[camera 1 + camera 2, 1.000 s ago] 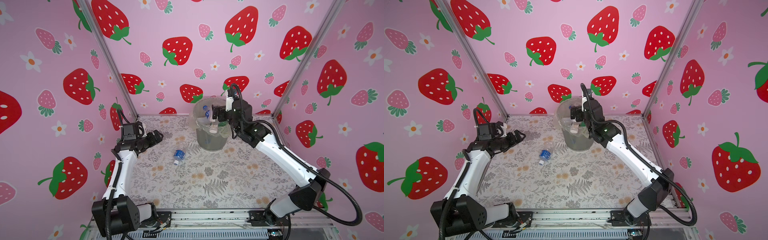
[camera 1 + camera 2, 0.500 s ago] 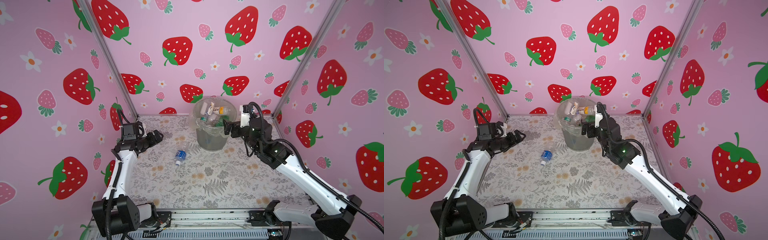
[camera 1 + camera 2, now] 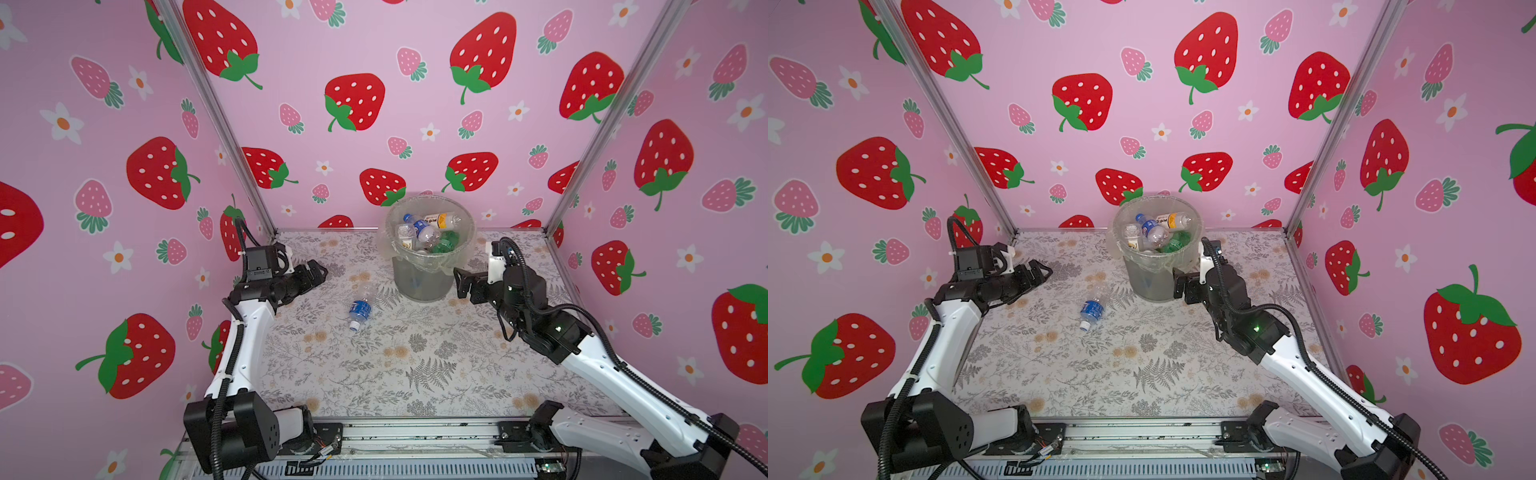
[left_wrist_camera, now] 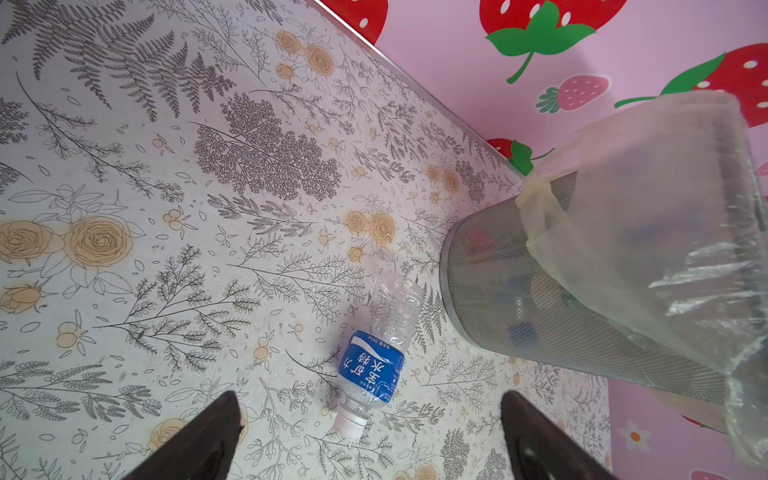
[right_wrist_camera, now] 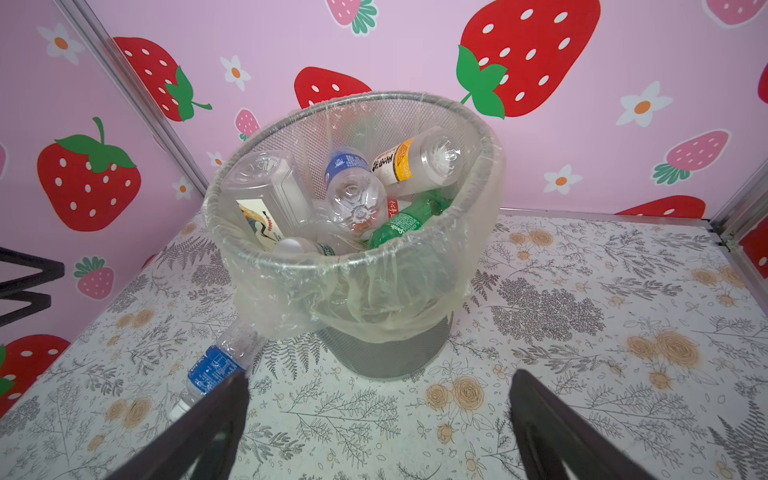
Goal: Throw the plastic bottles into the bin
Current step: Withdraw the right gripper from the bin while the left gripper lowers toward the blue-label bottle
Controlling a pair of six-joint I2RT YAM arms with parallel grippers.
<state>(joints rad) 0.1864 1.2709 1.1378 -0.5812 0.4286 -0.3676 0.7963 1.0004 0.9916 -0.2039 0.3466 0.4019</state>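
Standing wide apart, left fingers [image 4: 199, 440] and right fingers [image 5: 208, 424] each hold nothing.

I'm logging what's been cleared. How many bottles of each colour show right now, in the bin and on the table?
Blue-label clear: 2, the binned bottle and the loose bottle on the table
Green bottle: 1
Yellow-label bottle: 1
Squarish clear bottle: 1
White-capped bottle, half buried: 1
Total: 6 told apart; others in the bin are too covered to count.

right claw [image 3: 458, 284] pulled back from above bin [image 3: 419, 284], still high beside it
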